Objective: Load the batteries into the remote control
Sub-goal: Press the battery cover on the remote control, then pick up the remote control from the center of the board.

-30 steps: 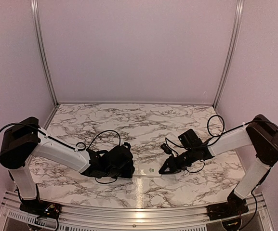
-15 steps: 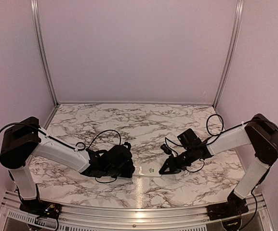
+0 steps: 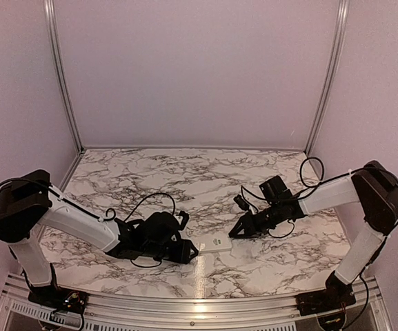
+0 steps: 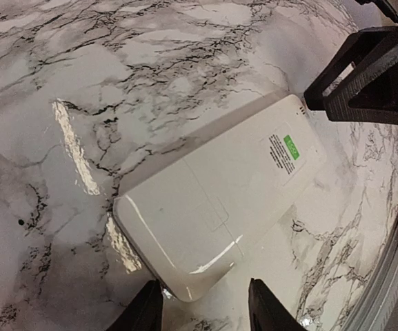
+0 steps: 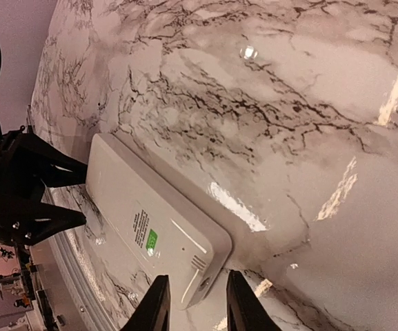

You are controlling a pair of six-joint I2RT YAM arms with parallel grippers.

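On marble table (image 3: 185, 172), remote control (image 3: 216, 244) label-up between left end effector (image 3: 193, 252) and right end effector (image 3: 234, 233), both spread.

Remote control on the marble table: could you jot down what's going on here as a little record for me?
Remote control: white, lying flat on the table, green-label side up
Left hand: open, fingers either side of one end of it
Right hand: open, at the opposite end
Batteries: none visible
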